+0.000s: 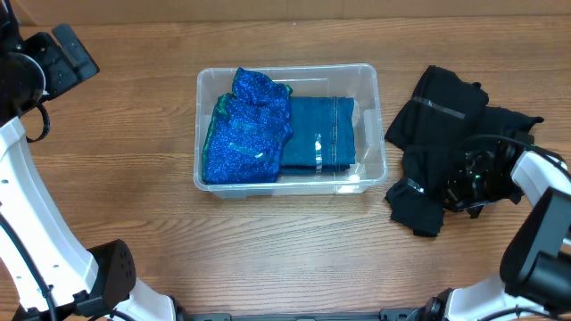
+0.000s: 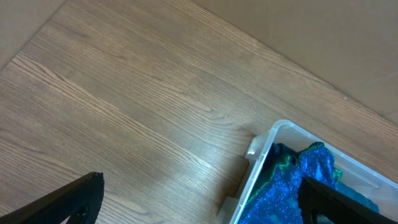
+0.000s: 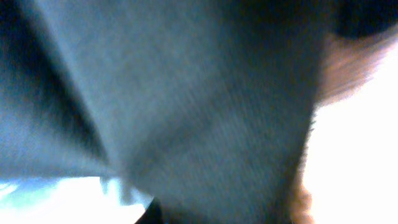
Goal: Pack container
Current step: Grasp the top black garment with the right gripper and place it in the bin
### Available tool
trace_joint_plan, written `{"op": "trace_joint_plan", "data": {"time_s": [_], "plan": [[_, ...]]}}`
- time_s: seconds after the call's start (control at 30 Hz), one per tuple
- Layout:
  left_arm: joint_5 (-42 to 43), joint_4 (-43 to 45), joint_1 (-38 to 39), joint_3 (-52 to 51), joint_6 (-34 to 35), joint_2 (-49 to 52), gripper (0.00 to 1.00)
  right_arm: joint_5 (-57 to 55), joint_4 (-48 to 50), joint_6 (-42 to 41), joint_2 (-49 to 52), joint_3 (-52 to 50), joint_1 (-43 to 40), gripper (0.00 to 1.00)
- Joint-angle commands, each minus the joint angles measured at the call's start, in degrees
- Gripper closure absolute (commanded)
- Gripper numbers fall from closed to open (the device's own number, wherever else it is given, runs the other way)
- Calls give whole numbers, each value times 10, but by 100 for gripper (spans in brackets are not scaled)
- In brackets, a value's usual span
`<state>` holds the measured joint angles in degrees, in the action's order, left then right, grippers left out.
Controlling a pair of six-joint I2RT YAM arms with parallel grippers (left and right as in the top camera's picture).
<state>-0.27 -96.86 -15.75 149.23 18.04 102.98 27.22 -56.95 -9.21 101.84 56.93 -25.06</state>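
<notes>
The clear plastic container [image 1: 368, 82] stands mid-table. It holds a sparkly blue garment [image 1: 245, 134] on the left and folded blue jeans [image 1: 319, 132] on the right. A pile of black clothing [image 1: 442, 111] lies on the table right of the container. My right gripper [image 1: 466, 185] is down in the lower part of this pile. In the right wrist view blurred dark fabric [image 3: 186, 106] fills the frame and hides the fingers. My left gripper [image 1: 64, 52] is raised at the far left corner, open and empty [image 2: 199, 186]. The left wrist view shows the container's corner [image 2: 261, 146] with the sparkly garment [image 2: 286, 186].
The table is bare brown wood [image 1: 125, 196] around the container. A cardboard-coloured wall [image 2: 298, 31] runs along the far edge. The arm bases stand at the near edge, left [image 1: 107, 276] and right [image 1: 535, 259].
</notes>
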Motion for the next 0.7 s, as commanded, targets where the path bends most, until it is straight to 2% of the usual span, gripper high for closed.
{"op": "trace_joint_plan", "data": {"time_s": [0.0,0.2,0.33,0.5,0.67], "plan": [[-3,1,0,0,-2,1,0,69,-40,1,-122,64,14,96],[-3,1,0,0,-2,1,0,89,-80,-13,-256,176,82,96],[-3,1,0,0,-2,1,0,86,-22,-67,-310,202,179,96],[-3,1,0,0,-2,1,0,31,88,-131,-266,202,326,96],[-3,1,0,0,-2,1,0,-12,150,-168,-163,202,401,96]]}}
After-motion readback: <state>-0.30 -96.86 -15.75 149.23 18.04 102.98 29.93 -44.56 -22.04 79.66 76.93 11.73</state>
